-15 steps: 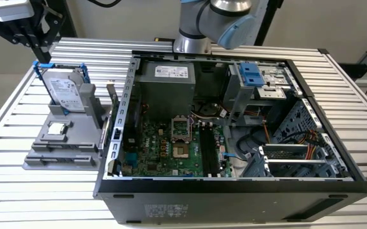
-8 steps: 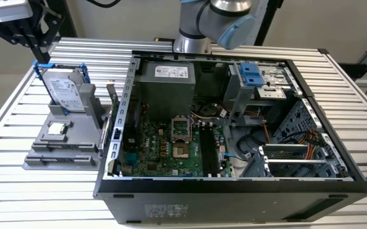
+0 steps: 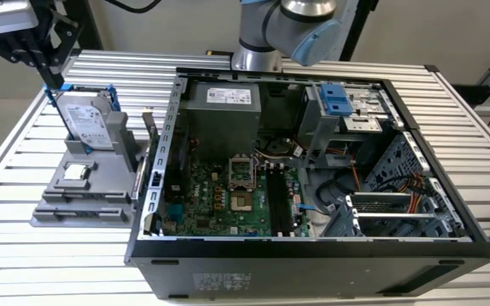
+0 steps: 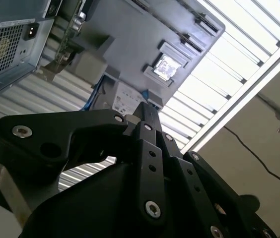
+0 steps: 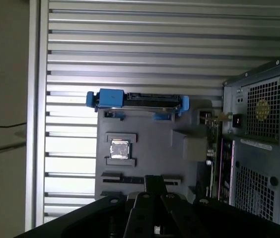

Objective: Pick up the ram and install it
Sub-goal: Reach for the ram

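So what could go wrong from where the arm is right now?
1. The gripper hangs close above the hard drive, away from the ram. Coming straight down here, it could bump the drive.
2. The ram seems to sit low in the long slots at the front of the grey holder, so a grab there might scrape the holder.

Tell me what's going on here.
A robot arm is working beside an open PC case on a slatted table. Its claw looks shut and empty. It hangs over the grey holder at the exterior view's left of the case, right at the blue frame of the hard drive. A thin dark stick in the low slots at the holder's front, likely the ram, has not been picked up. The long slots on the board look empty.
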Robot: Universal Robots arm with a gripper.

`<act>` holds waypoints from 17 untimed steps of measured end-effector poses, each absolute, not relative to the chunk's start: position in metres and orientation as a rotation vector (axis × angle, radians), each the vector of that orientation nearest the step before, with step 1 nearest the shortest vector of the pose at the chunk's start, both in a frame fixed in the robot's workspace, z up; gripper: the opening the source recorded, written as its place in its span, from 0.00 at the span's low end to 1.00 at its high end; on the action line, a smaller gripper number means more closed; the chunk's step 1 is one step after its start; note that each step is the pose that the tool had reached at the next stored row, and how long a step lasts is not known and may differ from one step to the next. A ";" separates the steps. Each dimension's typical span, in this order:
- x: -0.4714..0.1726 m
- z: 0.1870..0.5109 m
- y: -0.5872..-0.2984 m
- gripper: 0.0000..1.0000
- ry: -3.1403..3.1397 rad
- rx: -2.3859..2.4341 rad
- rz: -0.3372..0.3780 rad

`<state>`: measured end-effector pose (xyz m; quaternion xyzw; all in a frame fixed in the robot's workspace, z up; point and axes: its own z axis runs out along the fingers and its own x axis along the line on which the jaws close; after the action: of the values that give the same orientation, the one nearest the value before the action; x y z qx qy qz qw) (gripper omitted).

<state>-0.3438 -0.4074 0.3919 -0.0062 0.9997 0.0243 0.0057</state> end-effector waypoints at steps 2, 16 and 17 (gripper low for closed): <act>-0.344 0.392 -0.410 0.00 3.129 -0.018 0.076; -0.344 0.391 -0.432 0.00 3.129 0.001 0.076; -0.344 0.391 -0.433 0.00 3.129 0.001 0.076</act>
<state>-0.3438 -0.4332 0.3914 0.0004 0.9997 0.0243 0.0058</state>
